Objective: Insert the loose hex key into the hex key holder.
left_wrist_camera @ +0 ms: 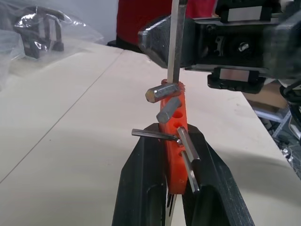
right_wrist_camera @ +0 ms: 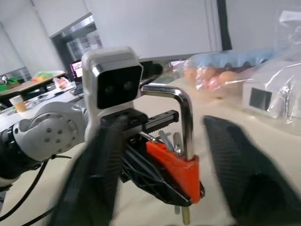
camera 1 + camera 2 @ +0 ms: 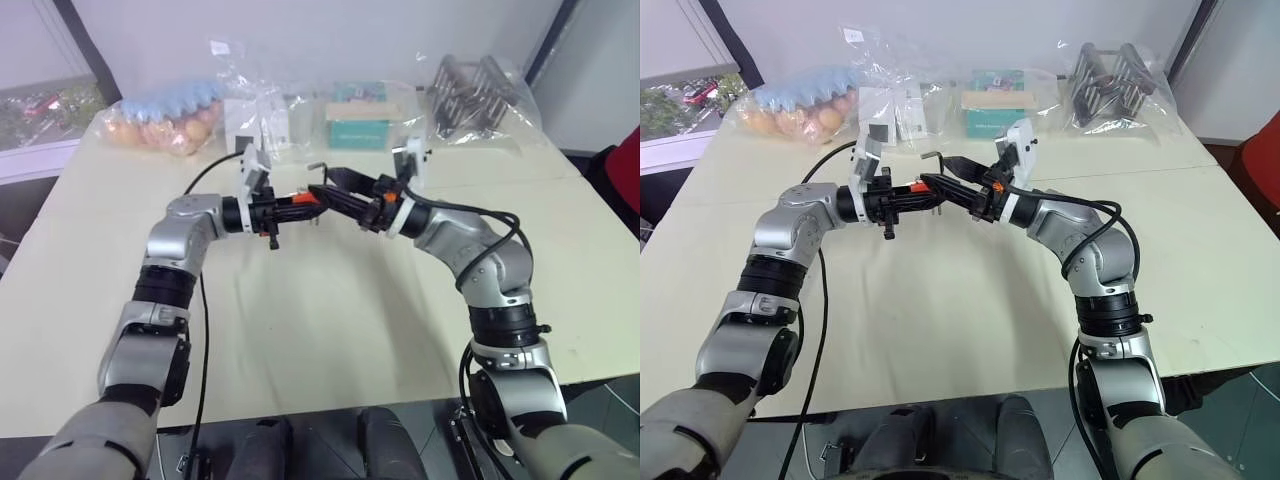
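A: We're over a broad cream surface (image 3: 330, 330), pale wall behind it, a window off beyond the left end effector's (image 3: 312, 198) side and a red shape at the far corner past the right arm.

B: Along the far edge, beyond both end effectors, sits a row of bagged goods: a bag of eggs (image 3: 160, 125) under a blue tray, a white box in clear wrap (image 3: 255, 120), a teal box (image 3: 358, 128), and a bag of dark metal parts (image 3: 478, 95).

A: A black cable (image 3: 205, 180) trails over the surface past the left arm. Nothing stands between the two end effectors apart from what they work on; they meet nose to nose above the middle of the surface.

B: The left end effector is clamped tight on the hex key holder (image 1: 175, 155), black fingers (image 1: 143, 183) pressing the orange block from both sides, as the left wrist view shows. Several keys jut from it.

A: And the loose hex key (image 2: 186, 117)? It stands upright in the end hole of the holder, its long leg going down into the block and its short bent leg on top.

B: The right end effector (image 2: 169, 155) sits around that key with its jaws partly apart. In the right wrist view, its two fingers (image 2: 240, 174) flank the key with daylight on both sides, gripping nothing.

A: So the holder hangs above the surface in the left end effector, the key seated in it, right between the right one's fingers.
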You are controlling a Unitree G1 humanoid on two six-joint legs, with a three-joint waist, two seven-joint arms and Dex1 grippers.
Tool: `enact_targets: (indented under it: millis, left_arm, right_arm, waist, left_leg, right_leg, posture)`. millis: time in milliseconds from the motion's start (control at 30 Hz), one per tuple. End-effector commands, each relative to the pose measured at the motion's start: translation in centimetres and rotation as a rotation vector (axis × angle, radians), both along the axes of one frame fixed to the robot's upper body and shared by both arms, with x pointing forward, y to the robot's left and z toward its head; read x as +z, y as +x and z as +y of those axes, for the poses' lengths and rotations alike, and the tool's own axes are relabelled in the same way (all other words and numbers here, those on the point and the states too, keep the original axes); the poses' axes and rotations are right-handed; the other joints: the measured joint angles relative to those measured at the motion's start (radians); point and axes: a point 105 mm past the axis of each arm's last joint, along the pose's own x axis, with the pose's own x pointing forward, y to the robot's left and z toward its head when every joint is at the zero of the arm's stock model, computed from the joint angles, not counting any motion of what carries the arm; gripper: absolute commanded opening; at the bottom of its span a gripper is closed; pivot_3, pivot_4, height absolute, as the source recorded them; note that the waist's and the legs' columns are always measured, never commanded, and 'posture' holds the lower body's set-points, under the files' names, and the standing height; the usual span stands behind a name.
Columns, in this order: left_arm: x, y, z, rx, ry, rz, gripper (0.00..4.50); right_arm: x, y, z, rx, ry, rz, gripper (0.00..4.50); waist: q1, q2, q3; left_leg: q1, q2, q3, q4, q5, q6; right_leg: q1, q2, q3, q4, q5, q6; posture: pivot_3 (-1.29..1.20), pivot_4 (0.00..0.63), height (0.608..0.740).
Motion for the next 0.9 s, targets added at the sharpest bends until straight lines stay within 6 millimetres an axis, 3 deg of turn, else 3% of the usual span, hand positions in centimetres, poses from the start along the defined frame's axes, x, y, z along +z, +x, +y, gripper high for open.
enact_targets:
  millis: [33, 67, 100, 367, 467, 667, 900]
  left_arm:
    - [0.9, -0.3, -0.3, -0.015, -0.003, -0.056, 0.00]
    - [0.9, -0.3, -0.3, -0.015, -0.003, -0.056, 0.00]
    - [0.9, -0.3, -0.3, -0.015, -0.003, -0.056, 0.00]
    - [0.8, -0.2, -0.1, -0.004, -0.003, -0.057, 0.00]
    - [0.9, -0.2, -0.1, -0.003, -0.005, -0.058, 0.00]
    - [1.4, -0.2, -0.1, -0.010, 0.001, -0.086, 0.00]
    - [2.1, 0.0, 0.2, 0.001, 0.016, -0.133, 0.00]
  right_arm:
    - [1.8, -0.1, -0.1, -0.009, 0.032, -0.071, 0.68]
    - [1.8, 0.0, 0.0, -0.008, 0.032, -0.070, 0.14]
    - [1.7, 0.0, 0.0, -0.008, 0.031, -0.070, 0.06]
    - [1.2, -0.2, 0.4, 0.013, 0.014, -0.056, 0.06]
    - [1.0, -0.4, 0.5, 0.033, 0.010, -0.051, 0.95]
    - [0.8, -0.3, 0.4, 0.019, -0.007, -0.053, 4.05]
    - [1.6, 1.3, -1.2, -0.106, 0.015, -0.079, 4.05]
  waist:
    - [0.001, 0.000, 0.000]
    - [0.001, 0.000, 0.000]
    - [0.001, 0.000, 0.000]
    - [0.000, 0.000, 0.000]
    - [0.000, 0.000, 0.000]
    - [0.000, 0.000, 0.000]
    - [0.000, 0.000, 0.000]
  left_leg:
    - [0.000, 0.000, 0.000, 0.000, 0.000, 0.000]
    - [0.000, 0.000, 0.000, 0.000, 0.000, 0.000]
    - [0.000, 0.000, 0.000, 0.000, 0.000, 0.000]
    - [0.000, 0.000, 0.000, 0.000, 0.000, 0.000]
    - [0.000, 0.000, 0.000, 0.000, 0.000, 0.000]
    - [0.000, 0.000, 0.000, 0.000, 0.000, 0.000]
    - [0.000, 0.000, 0.000, 0.000, 0.000, 0.000]
  right_leg:
    - [0.000, 0.000, 0.000, 0.000, 0.000, 0.000]
    - [0.000, 0.000, 0.000, 0.000, 0.000, 0.000]
    - [0.000, 0.000, 0.000, 0.000, 0.000, 0.000]
    - [0.000, 0.000, 0.000, 0.000, 0.000, 0.000]
    - [0.000, 0.000, 0.000, 0.000, 0.000, 0.000]
    - [0.000, 0.000, 0.000, 0.000, 0.000, 0.000]
    - [0.000, 0.000, 0.000, 0.000, 0.000, 0.000]
  posture:
    - [0.00, 0.150, 0.740]
    - [0.00, 0.150, 0.740]
    - [0.00, 0.150, 0.740]
    - [0.00, 0.150, 0.740]
    - [0.00, 0.150, 0.740]
    - [0.00, 0.150, 0.740]
    - [0.00, 0.150, 0.740]
